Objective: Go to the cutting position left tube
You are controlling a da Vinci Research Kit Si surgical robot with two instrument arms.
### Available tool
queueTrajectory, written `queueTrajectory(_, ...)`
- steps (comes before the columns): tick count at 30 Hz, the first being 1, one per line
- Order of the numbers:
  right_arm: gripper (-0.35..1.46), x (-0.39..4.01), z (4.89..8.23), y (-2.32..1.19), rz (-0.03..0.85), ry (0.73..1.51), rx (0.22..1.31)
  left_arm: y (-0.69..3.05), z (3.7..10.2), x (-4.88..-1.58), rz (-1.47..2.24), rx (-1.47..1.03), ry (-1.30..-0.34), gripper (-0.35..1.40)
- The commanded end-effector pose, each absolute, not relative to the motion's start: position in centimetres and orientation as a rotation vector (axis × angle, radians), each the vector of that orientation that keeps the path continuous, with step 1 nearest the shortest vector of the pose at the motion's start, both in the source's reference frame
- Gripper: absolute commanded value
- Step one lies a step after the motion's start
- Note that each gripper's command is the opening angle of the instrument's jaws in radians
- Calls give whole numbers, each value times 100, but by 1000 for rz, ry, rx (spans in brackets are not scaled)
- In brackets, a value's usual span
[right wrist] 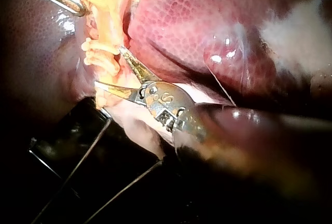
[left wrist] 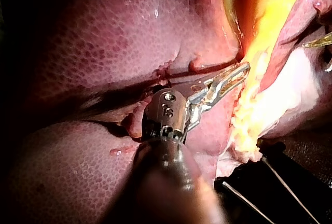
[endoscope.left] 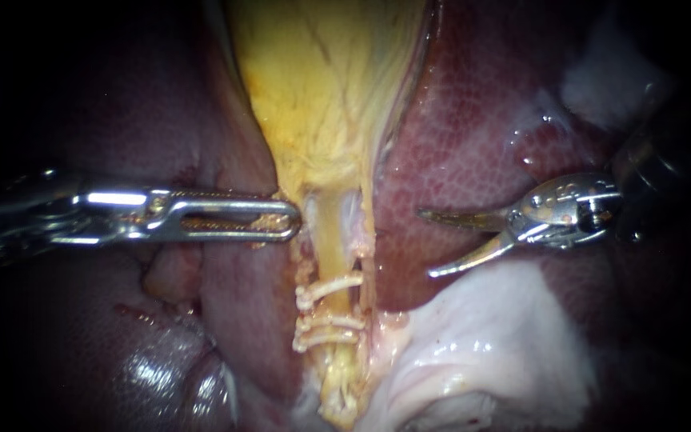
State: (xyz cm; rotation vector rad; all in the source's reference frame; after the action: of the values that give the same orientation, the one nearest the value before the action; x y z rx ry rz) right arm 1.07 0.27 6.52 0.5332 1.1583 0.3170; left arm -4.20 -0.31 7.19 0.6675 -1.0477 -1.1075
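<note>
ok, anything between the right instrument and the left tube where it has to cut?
Partly. The right instrument, open, hangs over the liver, apart from the tubes. From that side the paler right tube comes first; the yellow left tube lies just beyond it, bare above the clips.

the gallbladder [endoscope.left: 329,80] fills the upper centre of the frame, with the liver [endoscope.left: 473,136] on both sides of it. below it the left tube [endoscope.left: 329,232] runs down the centre, and clips [endoscope.left: 328,286] cross it lower down. the left instrument [endoscope.left: 289,220] reaches in from the left edge, its tip just beside the tube's left side, above the clips. the right instrument [endoscope.left: 427,244] comes in from the right edge and lies over the liver, apart from the tube on its right.
</note>
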Motion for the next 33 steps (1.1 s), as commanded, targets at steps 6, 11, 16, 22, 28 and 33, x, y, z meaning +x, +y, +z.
queueTrajectory(6, 143, 108, 654, 26, 317, 1158, 533, -23, 707, -407, -1103, 685, -1047, -35)
queueTrajectory(11, 143, 109, 655, 26, 317, 1158, 532, -11, 683, -387, -1122, 677, -1040, -35)
queueTrajectory(16, 143, 110, 656, 26, 317, 1158, 531, -9, 672, -372, -1134, 677, -1035, -35)
queueTrajectory(22, 143, 116, 659, 22, 308, 1162, 541, -10, 672, -369, -1133, 677, -1036, -35)
queueTrajectory(28, 143, 135, 677, 0, 269, 1174, 570, -9, 673, -369, -1135, 674, -1035, -35)
queueTrajectory(33, 143, 154, 701, -23, 263, 1155, 623, -8, 676, -366, -1136, 672, -1035, -35)
